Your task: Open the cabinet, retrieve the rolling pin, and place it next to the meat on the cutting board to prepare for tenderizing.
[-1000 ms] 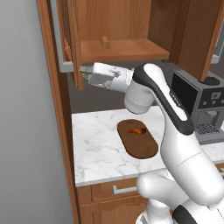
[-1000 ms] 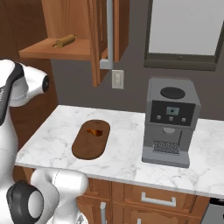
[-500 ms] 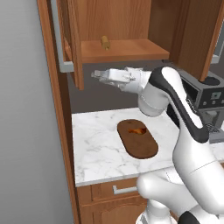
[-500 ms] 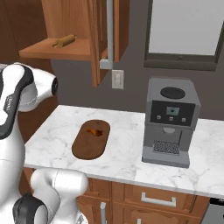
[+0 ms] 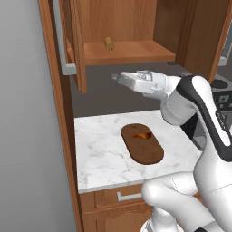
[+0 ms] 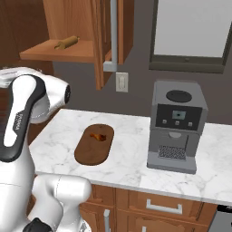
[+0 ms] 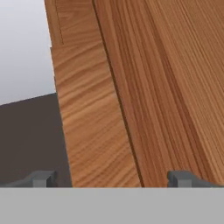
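With the cabinet [image 5: 118,36] standing open, the rolling pin [image 5: 108,43] lies on its shelf, the pincer [image 5: 116,77] hangs just below that shelf with jaws spread wide and empty, and the meat [image 5: 141,134] sits on the cutting board [image 5: 142,144] on the marble desk [image 5: 99,156] beneath.

1. My left base camera sits behind my arm on its left, looking forward and down over the desk [image 5: 104,149] and up into the open cabinet [image 5: 131,27].
2. My right base camera looks from behind on the right at the same desk [image 6: 131,154], cutting board [image 6: 94,145] and cabinet shelf.
3. My hand camera sits very close to wood grain, facing along my gripper [image 7: 111,178].
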Controlling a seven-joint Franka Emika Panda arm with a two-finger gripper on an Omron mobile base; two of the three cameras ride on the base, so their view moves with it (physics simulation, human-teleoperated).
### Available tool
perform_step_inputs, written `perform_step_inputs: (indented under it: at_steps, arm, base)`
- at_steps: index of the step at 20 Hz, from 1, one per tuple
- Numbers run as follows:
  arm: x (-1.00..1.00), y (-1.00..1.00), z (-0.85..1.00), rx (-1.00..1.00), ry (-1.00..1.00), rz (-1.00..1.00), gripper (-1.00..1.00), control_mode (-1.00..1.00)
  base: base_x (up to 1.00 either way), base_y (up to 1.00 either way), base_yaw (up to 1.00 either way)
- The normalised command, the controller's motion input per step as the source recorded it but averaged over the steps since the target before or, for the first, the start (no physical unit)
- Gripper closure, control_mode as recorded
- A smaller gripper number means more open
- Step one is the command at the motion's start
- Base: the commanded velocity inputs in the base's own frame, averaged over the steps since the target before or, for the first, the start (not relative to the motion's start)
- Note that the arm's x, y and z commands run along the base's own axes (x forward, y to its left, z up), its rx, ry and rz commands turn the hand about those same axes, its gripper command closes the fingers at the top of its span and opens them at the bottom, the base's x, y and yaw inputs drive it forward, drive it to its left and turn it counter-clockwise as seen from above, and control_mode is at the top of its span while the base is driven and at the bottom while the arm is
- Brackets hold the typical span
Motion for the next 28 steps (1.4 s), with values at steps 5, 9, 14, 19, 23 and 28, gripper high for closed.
perform_step_inputs:
  at_steps: [5, 9, 14, 19, 23, 28]
  arm:
    - [-0.25, -0.20, 0.14, -0.02, -0.10, -0.13, -1.00, -1.00]
    - [-0.28, 0.00, 0.09, -0.03, -0.03, -0.25, -1.00, -1.00]
    - [-0.33, 0.00, 0.01, -0.03, -0.02, -0.32, -1.00, -1.00]
    - [-0.27, -0.04, 0.06, -0.03, -0.01, -0.36, -1.00, -1.00]
    - [-0.01, -0.20, 0.25, -0.05, 0.00, -0.33, -1.00, -1.00]
    - [0.00, -0.34, 0.37, -0.05, 0.03, -0.26, -1.00, -1.00]
  base:
    - [0.00, 0.00, 0.00]
    - [0.00, 0.00, 0.00]
    - [0.00, 0.00, 0.00]
    - [0.00, 0.00, 0.00]
    - [0.00, 0.00, 0.00]
    - [0.00, 0.00, 0.00]
